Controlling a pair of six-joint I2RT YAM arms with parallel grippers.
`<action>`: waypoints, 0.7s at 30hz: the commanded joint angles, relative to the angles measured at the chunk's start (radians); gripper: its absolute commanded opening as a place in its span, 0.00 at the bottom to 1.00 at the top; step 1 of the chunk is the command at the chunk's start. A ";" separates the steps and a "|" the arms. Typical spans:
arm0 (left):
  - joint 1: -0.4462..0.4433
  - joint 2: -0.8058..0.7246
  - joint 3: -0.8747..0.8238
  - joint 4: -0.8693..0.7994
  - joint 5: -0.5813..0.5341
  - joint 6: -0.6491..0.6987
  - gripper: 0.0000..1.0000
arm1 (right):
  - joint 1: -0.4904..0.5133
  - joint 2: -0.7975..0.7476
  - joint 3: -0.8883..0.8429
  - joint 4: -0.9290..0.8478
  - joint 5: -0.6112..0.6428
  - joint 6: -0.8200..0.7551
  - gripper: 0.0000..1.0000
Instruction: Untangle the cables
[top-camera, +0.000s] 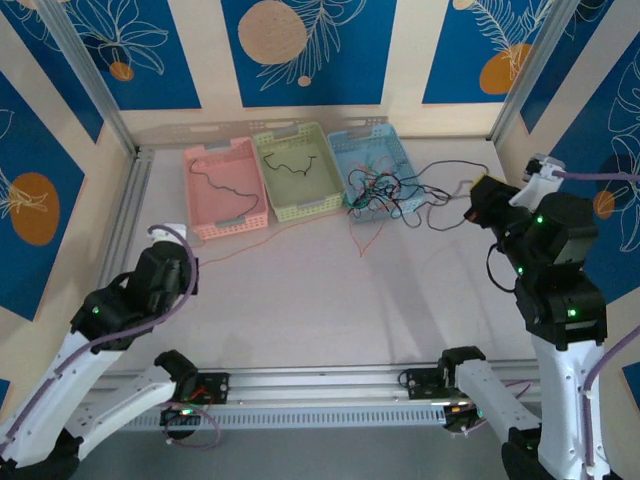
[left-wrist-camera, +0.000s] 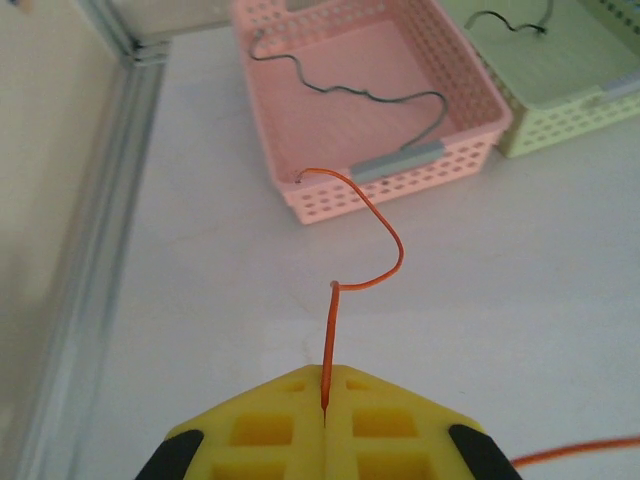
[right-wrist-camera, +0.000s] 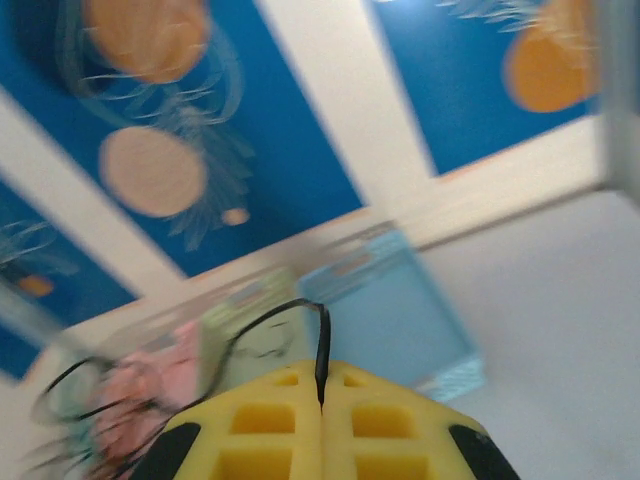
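Left gripper (left-wrist-camera: 325, 412) is closed on 1 orange cable (left-wrist-camera: 328, 340), right gripper (right-wrist-camera: 321, 400) on 1 black cable (right-wrist-camera: 322, 345). The tangled cables (top-camera: 385, 188) spill over the blue basket's (top-camera: 362, 131) front rim.

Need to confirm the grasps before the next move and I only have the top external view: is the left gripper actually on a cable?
Observer: Yes. In the left wrist view the left gripper is shut on an orange cable, pinched at the seam between its fingers.
Operator: And the right one?
Observer: The right gripper is shut on a black cable. That view is blurred, but the pinch is clear.
Operator: Is the orange end caught on anything?
Observer: Its free end curls up in front of the near wall of the pink basket. I can't tell whether it touches.
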 joint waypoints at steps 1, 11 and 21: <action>0.008 -0.023 0.059 -0.110 -0.171 0.000 0.00 | -0.051 0.019 -0.040 -0.116 0.243 0.019 0.00; 0.024 -0.080 0.110 -0.181 -0.249 0.022 0.00 | -0.368 0.119 -0.149 -0.078 -0.074 0.131 0.00; 0.023 -0.044 0.106 -0.027 0.070 0.038 0.00 | -0.218 0.124 -0.206 0.079 -0.450 0.090 0.00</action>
